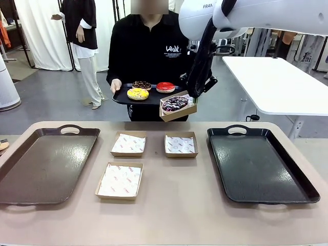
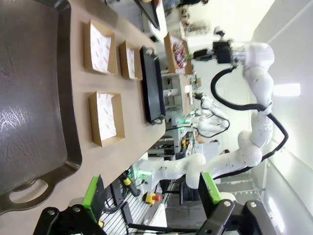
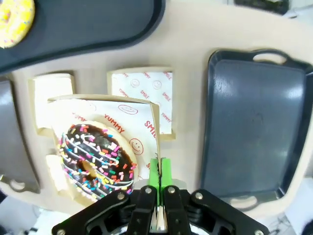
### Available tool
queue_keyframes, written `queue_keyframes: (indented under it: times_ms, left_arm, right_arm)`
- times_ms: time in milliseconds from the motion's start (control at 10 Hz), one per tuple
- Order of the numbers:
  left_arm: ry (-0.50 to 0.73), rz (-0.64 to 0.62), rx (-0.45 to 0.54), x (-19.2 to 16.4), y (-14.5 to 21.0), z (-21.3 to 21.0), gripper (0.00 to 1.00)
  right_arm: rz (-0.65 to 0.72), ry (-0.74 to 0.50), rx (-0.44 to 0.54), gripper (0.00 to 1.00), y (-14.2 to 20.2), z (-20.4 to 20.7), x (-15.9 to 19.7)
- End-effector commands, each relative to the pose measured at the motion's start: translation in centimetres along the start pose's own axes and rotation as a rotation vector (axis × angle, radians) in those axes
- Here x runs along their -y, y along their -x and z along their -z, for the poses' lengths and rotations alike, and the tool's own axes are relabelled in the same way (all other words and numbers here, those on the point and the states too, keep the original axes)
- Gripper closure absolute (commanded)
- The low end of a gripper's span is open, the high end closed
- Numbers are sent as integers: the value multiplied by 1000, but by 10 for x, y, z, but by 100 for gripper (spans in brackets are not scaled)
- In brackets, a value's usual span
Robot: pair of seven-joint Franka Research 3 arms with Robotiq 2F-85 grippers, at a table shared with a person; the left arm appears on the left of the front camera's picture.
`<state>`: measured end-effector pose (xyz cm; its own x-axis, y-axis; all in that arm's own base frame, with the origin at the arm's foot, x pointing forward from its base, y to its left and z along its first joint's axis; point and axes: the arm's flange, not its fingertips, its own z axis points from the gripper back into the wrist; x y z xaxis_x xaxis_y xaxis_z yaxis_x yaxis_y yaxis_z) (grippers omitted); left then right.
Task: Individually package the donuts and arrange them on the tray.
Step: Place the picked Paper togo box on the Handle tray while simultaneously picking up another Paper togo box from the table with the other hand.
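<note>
The right gripper (image 1: 195,97) is clenched on the rim of a paper-lined cardboard box (image 1: 178,115) carrying the sprinkled chocolate donut (image 1: 175,103), which hangs in the air at the right-hand corner of the black serving tray (image 1: 122,97) that a person holds up. On that tray sit the yellow donut (image 1: 138,94), the red donut (image 1: 165,86) and the dark chocolate donut (image 1: 141,84). The left gripper (image 2: 151,196) has its fingers spread wide, grasping nothing.

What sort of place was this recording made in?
Probably a robot lab staged as a donut-packing station: a white curtain backdrop, a white workbench off to one side, and what looks like an emergency-stop button.
</note>
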<state>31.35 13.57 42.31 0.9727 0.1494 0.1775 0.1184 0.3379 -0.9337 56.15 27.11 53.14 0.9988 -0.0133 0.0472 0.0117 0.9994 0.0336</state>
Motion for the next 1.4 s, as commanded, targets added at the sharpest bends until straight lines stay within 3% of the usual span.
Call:
queue_keyframes:
  times_ms: [0,400,700,1000,1300]
  left_arm:
    - [-150,38,-89,45,0,23,0]
    - [-484,114,-248,133,-2,100,0]
    - [-699,150,-333,163,9,166,0]
    - [-884,169,-335,158,16,228,0]
    - [-993,191,-195,146,18,276,0]
  right_arm:
    - [-26,-3,-1,99,28,-10,44]
    - [9,0,-14,99,94,-13,146]
    - [-61,59,47,99,127,16,188]
    - [-93,51,78,99,122,48,207]
    - [-97,32,87,99,114,72,214]
